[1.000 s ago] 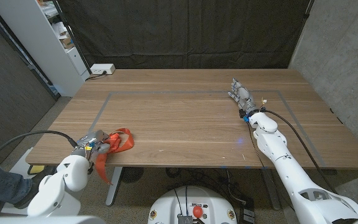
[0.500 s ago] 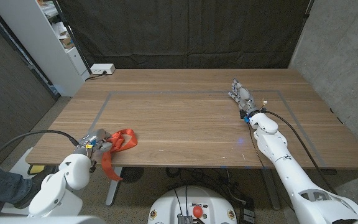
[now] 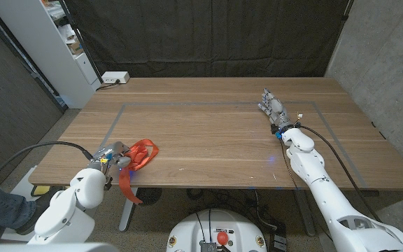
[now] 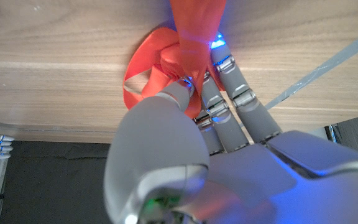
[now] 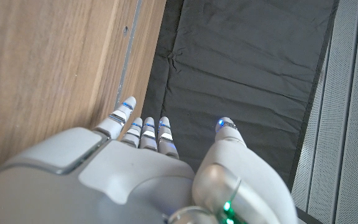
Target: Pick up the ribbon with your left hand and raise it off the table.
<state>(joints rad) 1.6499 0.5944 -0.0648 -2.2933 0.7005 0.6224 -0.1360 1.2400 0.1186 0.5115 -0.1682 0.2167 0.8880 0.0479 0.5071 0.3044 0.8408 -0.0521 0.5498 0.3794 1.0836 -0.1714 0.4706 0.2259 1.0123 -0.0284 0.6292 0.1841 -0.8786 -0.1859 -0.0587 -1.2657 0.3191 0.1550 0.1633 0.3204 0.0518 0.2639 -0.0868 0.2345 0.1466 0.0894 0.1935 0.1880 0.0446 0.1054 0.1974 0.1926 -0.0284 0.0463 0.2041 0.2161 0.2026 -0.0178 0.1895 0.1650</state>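
The left hand [image 3: 115,159] pinches the ribbon [image 3: 137,158] between thumb and fingers [image 4: 225,102] at the table's [image 3: 208,133] near left edge, and I judge the thin, slick band could slide out of that narrow pinch as it rises, or its hanging tail could snag on the table edge. The ribbon is orange-red, looped and crumpled beside the hand, one tail drooping over the edge. The right hand [image 3: 272,108] waits at the far right, fingers straight, close together, holding nothing.
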